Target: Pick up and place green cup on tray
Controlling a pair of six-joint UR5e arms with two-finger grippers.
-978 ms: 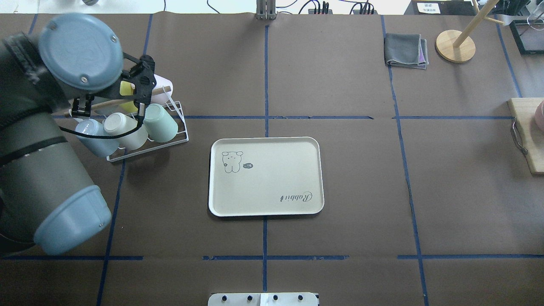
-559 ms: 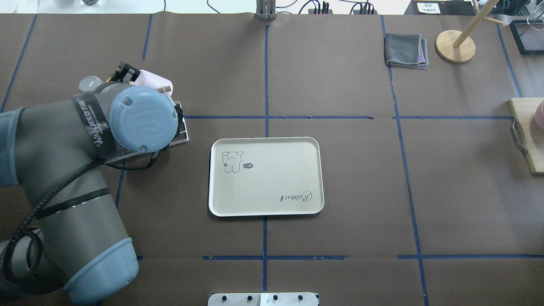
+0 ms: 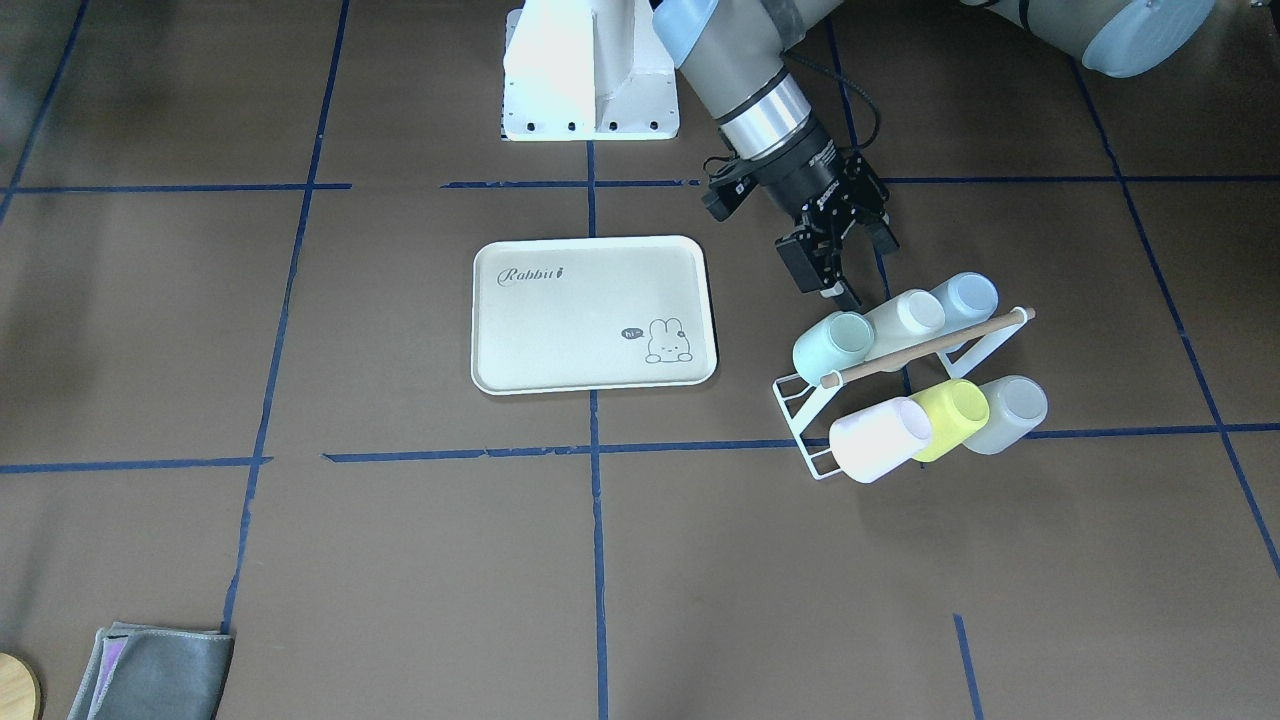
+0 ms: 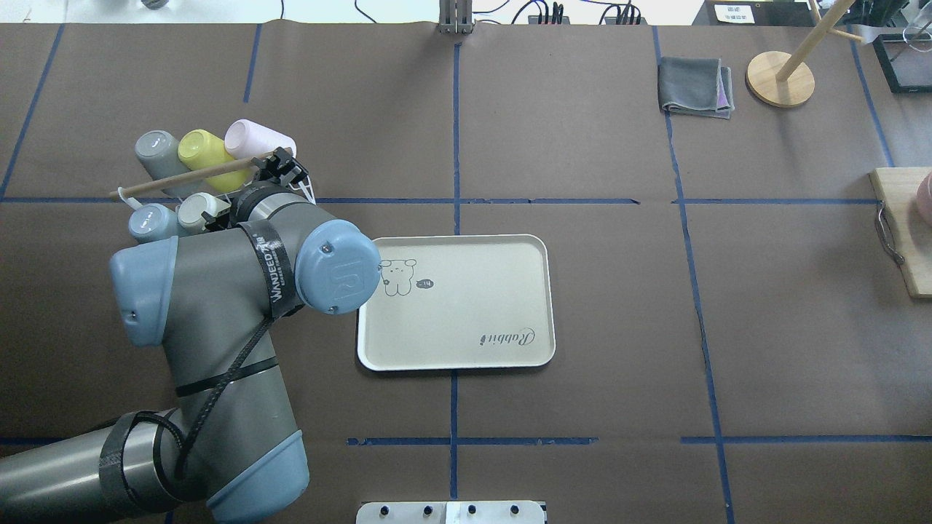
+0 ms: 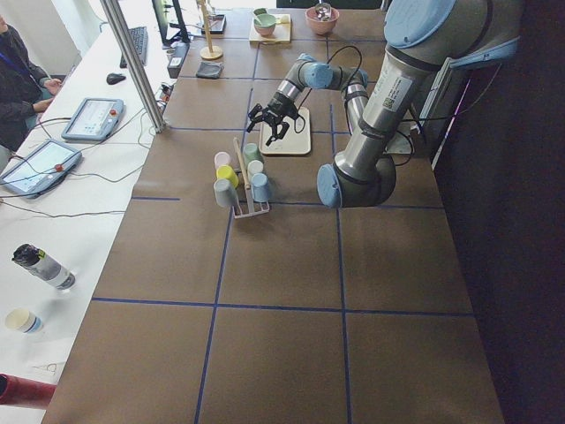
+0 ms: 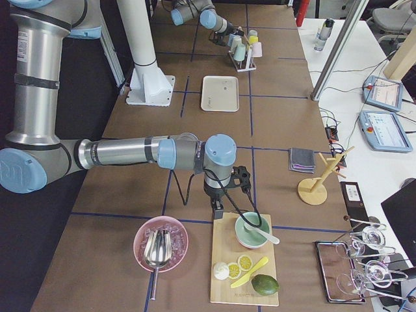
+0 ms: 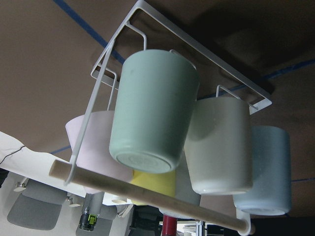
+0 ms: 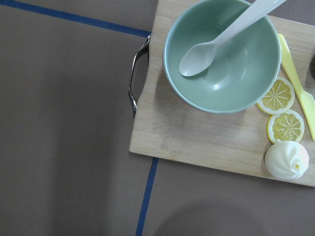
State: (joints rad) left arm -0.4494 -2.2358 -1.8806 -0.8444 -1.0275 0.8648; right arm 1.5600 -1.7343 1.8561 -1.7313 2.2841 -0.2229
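The green cup (image 3: 833, 345) hangs tilted on the near-tray end of a white wire rack (image 3: 800, 405). It fills the left wrist view (image 7: 152, 118), base towards the camera. The arm hides it in the overhead view. My left gripper (image 3: 838, 275) is open and empty, just on the robot's side of the cup, apart from it. The cream tray (image 3: 590, 315) lies flat beside the rack and also shows overhead (image 4: 466, 306). My right gripper (image 6: 217, 207) hangs over a wooden board's edge far away; it is open.
The rack has a wooden bar (image 3: 925, 345) and holds cream (image 3: 905, 315), pale blue (image 3: 965, 297), white-pink (image 3: 878, 438), yellow-green (image 3: 950, 405) and grey (image 3: 1010, 400) cups. A folded grey cloth (image 4: 695, 86) and a wooden stand (image 4: 779, 78) sit far right. A bowl (image 8: 221, 54) sits on the board.
My left arm has swung and turned: the wrist moved from above the rack to its robot side, lower, with the gripper now facing the cups. The cups and tray have not moved.
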